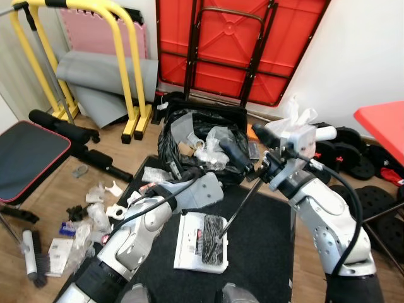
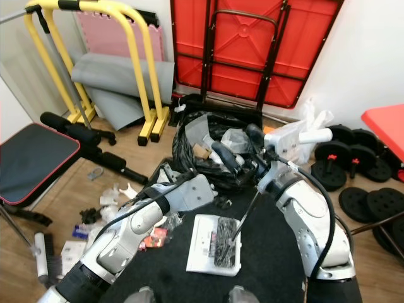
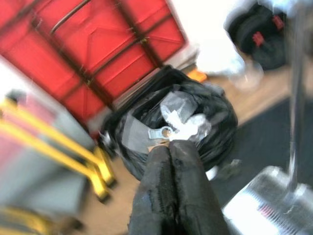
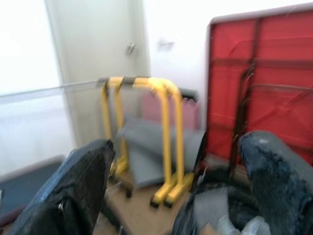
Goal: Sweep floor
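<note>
Nearest you, a white dustpan (image 1: 201, 242) lies on the black mat (image 1: 265, 252) with a dark brush head (image 1: 213, 238) resting on it, its thin handle (image 1: 243, 199) slanting up toward your right arm. Your left tool (image 1: 231, 151) is clenched with nothing between its fingers, reaching over the open black rubbish bag (image 1: 202, 142), while your right tool (image 4: 181, 186) is released, fingers spread wide, just beside that bag. Scraps of litter (image 1: 95, 211) lie on the wooden floor (image 1: 60, 189) to your left, and a folded red desk (image 1: 237, 41) leans on the far wall.
</note>
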Tool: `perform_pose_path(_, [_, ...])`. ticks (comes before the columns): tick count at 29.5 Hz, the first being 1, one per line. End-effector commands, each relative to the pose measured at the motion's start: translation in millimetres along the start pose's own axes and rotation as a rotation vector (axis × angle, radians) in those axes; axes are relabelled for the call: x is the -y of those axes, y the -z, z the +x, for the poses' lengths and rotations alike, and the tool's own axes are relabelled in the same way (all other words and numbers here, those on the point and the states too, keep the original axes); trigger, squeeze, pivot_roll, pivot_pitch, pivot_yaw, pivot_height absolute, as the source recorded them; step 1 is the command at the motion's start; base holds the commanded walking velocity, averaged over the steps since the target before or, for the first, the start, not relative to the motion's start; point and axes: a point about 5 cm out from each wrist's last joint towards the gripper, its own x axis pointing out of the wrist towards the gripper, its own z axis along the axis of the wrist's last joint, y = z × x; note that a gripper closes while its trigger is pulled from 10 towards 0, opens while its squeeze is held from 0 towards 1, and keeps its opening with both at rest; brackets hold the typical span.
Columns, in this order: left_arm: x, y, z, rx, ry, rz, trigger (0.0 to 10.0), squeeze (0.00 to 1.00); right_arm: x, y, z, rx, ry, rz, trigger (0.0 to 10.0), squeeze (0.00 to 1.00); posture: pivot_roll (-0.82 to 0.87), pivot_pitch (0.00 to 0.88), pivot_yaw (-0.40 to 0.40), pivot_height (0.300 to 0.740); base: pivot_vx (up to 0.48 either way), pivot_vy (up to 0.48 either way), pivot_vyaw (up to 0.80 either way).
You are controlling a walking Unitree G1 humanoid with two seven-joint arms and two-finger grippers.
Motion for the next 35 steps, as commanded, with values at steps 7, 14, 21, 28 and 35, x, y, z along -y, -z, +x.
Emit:
perform_pose_path(7, [-44.7, 11, -4.1, -0.035, -0.267, -0.638, 10.0, 0.00, 2.0, -3, 0.9, 0.032, 0.016, 0.043, 10.0, 0.00, -0.18, 0.035, -0.139, 0.740, 0.000, 0.000, 0.00])
perform_pose_path(14, [-44.9, 10, -6.4, 0.054, -0.261, -0.724, 10.0, 0.00, 0.2, 4, 0.7, 0.005, 0.019, 0.039, 10.0, 0.00, -0.18, 0.037, -0.138, 0.740, 0.000, 0.000, 0.00])
perform_pose_path(21, [-34.7, 19, -16.4, -0.013, -0.191, -0.616, 10.0, 0.00, -2.9, 35, -8.0, -0.140, 0.044, -0.016, 10.0, 0.00, -0.18, 0.045, -0.134, 0.740, 0.000, 0.000, 0.00])
perform_pose_path(28, [-29.7, 19, -18.2, -0.056, -0.157, -0.652, 10.0, 0.00, -3.3, 45, -14.0, -0.210, 0.053, -0.054, 10.0, 0.00, -0.18, 0.052, -0.129, 0.740, 0.000, 0.000, 0.00])
perform_pose_path(35, [-29.6, 20, -14.7, -0.054, -0.131, -0.633, 10.0, 0.00, 2.4, 52, -14.6, -0.255, 0.119, -0.071, 10.0, 0.00, -0.17, 0.054, -0.129, 0.740, 0.000, 0.000, 0.00])
